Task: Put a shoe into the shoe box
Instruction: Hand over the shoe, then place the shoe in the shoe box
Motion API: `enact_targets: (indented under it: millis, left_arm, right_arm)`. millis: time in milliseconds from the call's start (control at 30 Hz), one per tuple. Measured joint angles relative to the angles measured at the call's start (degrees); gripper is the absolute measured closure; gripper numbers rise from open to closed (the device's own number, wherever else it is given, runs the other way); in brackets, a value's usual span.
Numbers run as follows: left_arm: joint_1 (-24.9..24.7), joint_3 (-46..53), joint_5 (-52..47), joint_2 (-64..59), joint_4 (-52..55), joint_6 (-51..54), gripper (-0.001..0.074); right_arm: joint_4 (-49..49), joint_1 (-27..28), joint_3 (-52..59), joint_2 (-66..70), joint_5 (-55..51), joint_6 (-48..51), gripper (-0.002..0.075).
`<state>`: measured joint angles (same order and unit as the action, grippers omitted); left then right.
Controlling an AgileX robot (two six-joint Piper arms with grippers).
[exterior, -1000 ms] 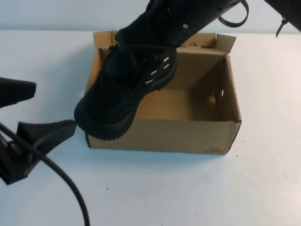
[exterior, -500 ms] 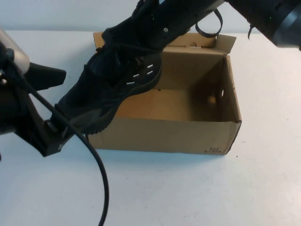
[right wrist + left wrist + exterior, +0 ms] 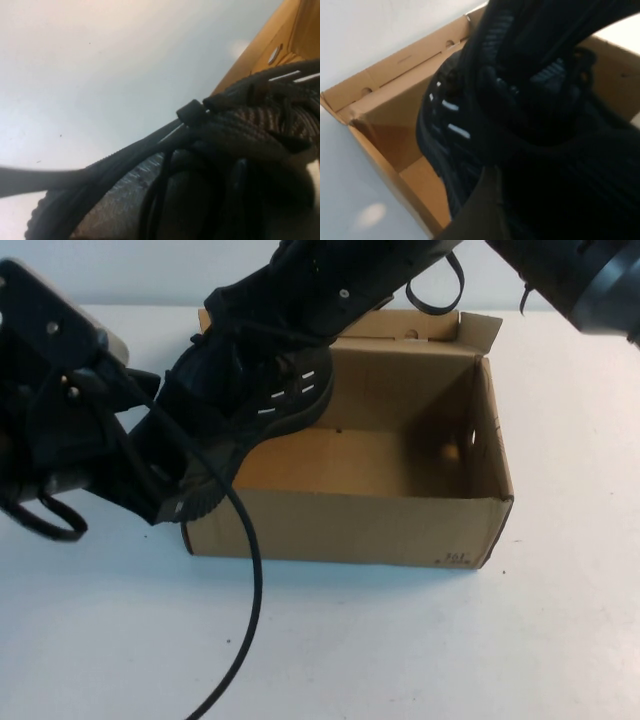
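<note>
My right fingers (image 3: 300,315) are clamped on the shoe (image 3: 250,405) near its collar, up over the back left corner of the shoe box (image 3: 400,515). My left fingers (image 3: 165,485) stand wide apart around the toe, which hangs out past the box's left wall, above the desk (image 3: 420,640). From here I cannot tell whether those left fingers touch the sole yet.

The shoe hangs tilted: heel high over the back of the box, toe low and outside its left front corner. So I judge the step in hand to be lining the shoe up with the opening, with my left arm coming to help at the toe. Next, I think, the toe needs swinging rightward over the box floor and the shoe levelling out, so its length runs along the box before I lower it. The toe could catch the left wall if I drop it early.

The high view gives the whole layout and the empty box floor. My left wrist view adds the white dashes on the shoe's side set against the inner cardboard wall. My right wrist view shows only laces and knit upper close up, with a sliver of box edge.
</note>
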<state>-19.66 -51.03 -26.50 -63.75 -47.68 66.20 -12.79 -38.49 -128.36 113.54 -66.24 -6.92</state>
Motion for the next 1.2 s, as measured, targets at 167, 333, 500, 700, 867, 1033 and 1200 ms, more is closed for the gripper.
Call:
enact_targets:
  millis: [167,333,500,700,867,1033,1200]
  left_arm:
    - [0.00,0.00,0.81,-2.23,-0.11,-0.12,0.0086]
    - [-0.12,0.00,1.00,-2.88,-0.11,-0.43,0.0337]
    - [-0.12,0.00,1.00,-2.88,-0.11,-0.55,0.0658]
    - [-0.12,0.00,0.89,-2.88,-0.11,-0.55,0.0699]
    - [-0.13,0.00,0.20,-2.88,-0.11,-0.55,0.0701]
    - [-0.13,0.00,-2.07,-2.88,0.48,0.05,0.0706]
    - [-0.13,0.00,-2.95,-1.50,0.64,2.94,0.0708]
  right_arm:
    - [-1.63,0.00,0.00,0.00,-0.59,0.66,0.0722]
    - [-4.81,0.27,0.00,0.00,-1.04,2.53,0.0722]
    - [-4.96,0.31,0.00,0.04,-1.34,3.36,0.0722]
    - [-4.73,0.31,0.00,0.04,-1.93,5.18,0.0722]
    - [-5.64,0.31,-0.14,0.04,-1.93,9.78,0.0633]
    - [-7.33,0.31,-0.42,-0.29,-1.71,18.28,0.0344]
    - [-7.33,0.40,-0.42,-2.23,-1.71,28.16,0.0225]
